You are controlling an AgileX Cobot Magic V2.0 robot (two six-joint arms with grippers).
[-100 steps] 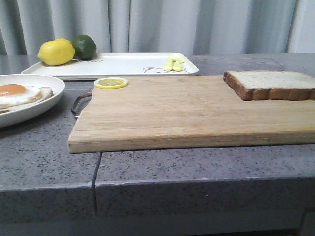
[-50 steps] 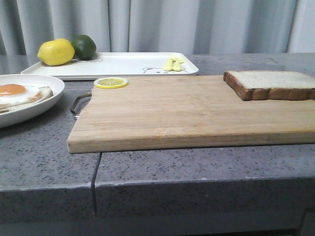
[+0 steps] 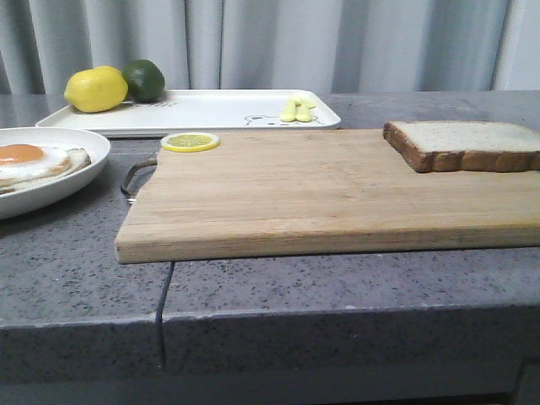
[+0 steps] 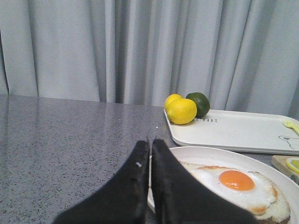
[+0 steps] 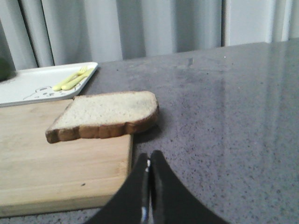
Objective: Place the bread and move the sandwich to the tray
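A slice of bread (image 3: 468, 143) with a brown crust lies on the far right corner of the wooden cutting board (image 3: 321, 190); it also shows in the right wrist view (image 5: 107, 114). A fried egg on a bread slice (image 3: 34, 160) lies on a round white plate (image 3: 80, 173) at the left, also seen in the left wrist view (image 4: 238, 184). The white tray (image 3: 194, 111) stands behind the board. My left gripper (image 4: 150, 142) is shut and empty, beside the plate's rim. My right gripper (image 5: 149, 156) is shut and empty, on the near side of the bread. Neither gripper shows in the front view.
A lemon (image 3: 95, 89) and a lime (image 3: 145, 79) sit at the tray's left end, and a small yellow fork and spoon (image 3: 297, 109) at its right end. A lemon slice (image 3: 190, 142) lies on the board's far left corner. Grey curtains hang behind.
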